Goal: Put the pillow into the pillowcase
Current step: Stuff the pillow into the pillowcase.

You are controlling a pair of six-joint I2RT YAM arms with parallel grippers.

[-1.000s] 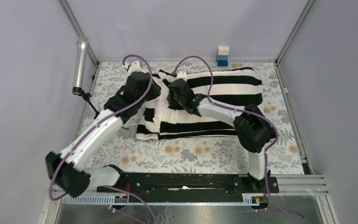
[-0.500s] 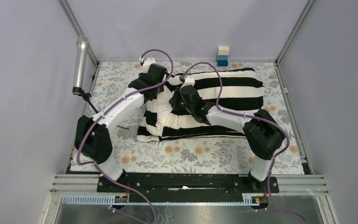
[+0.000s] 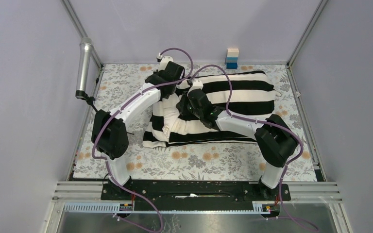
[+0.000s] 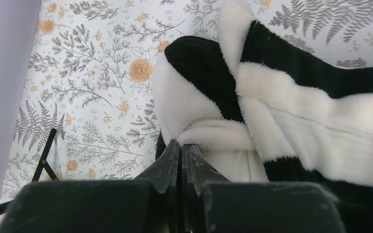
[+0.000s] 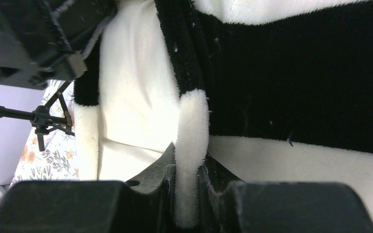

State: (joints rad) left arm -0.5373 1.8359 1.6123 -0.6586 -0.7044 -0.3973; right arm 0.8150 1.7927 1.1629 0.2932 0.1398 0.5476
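The pillowcase (image 3: pixel 243 92) is lying across the table (image 3: pixel 199 162), with the pillow (image 5: pixel 136 107) showing at its open left end. The right hand (image 5: pixel 189 162) is pinching the pillowcase's white hem. The left hand (image 4: pixel 181 145) is pinching the fabric at the far corner fold.

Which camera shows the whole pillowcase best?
Top external: nearly the whole striped pillowcase shows there. Left wrist shows only a bunched corner of it. Right wrist shows only a close patch, with a white edge pinched in the right gripper.
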